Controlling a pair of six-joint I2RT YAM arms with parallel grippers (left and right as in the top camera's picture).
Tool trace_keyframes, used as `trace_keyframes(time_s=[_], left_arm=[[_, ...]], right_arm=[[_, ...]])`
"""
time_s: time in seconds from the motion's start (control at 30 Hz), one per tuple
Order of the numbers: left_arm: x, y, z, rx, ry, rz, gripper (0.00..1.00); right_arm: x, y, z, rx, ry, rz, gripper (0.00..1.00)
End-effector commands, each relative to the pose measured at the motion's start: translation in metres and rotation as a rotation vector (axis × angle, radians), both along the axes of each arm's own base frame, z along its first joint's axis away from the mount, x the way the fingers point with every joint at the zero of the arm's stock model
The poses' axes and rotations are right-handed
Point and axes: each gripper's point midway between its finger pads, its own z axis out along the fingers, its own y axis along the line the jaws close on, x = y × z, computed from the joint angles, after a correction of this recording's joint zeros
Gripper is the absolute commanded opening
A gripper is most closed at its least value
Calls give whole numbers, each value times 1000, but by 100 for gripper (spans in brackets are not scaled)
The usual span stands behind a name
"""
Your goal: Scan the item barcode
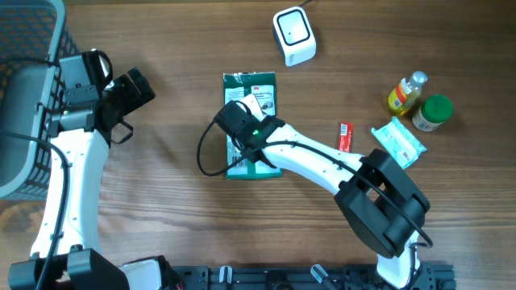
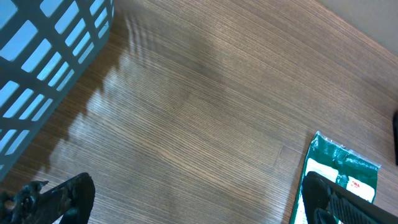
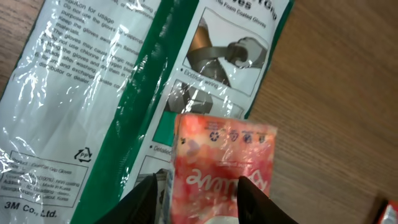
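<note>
Setting: a wooden table [image 1: 177,201] is seen from above, with two robot arms reaching in from the near edge.
Right pincer [image 3: 199,182]: narrowed, and not yet gripping a red sachet [image 3: 224,155] that lies beneath its fingers.
Item to be scanned: the red sachet, lying near the middle of the table on a green glove packet [image 1: 250,84]. It is hidden beneath the pincer in the overhead view.
Sachet long axis: it is judged to run out along the fingers, with its far end pointing away from the wrist.
Barcode: none can be made out on the face that is shown.
Scanner [image 1: 293,36]: a small white box is set at the far side of the table, well apart from the sachet, beyond it and somewhat to the right.
Left pincer [image 1: 133,87]: spread wide and holding nothing, beside a grey basket [image 1: 24,121] at the far left.
Nearer arm: the right arm is judged nearer the scanner.
Coming move: the sachet would need to be carried far and right, with its coded face turned toward the scanner.
</note>
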Motion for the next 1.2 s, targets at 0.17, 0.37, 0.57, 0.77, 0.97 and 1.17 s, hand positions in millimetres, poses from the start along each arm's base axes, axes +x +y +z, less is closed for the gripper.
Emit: trace_keyframes(time_s=[0.17,0.37,0.57,0.77,0.97,1.17], left_arm=[[2,1,6,-6,-19,8,100],[2,1,6,-6,-19,8,100],[2,1,6,-6,-19,8,100],[2,1,6,-6,-19,8,100],[2,1,6,-6,-19,8,100],[2,1,6,-6,-19,8,100]], right_arm=[[3,-7,11,-48,-6,10,44],[-3,-15,-3,-52,9,-15,46],[-2,-15,-8,-42,-3,-13,46],[-6,-19,-11,-56,12,-15,54],[0,-15,-3,-41,-18,-19,57],[22,22,71,68,-122,40,60]])
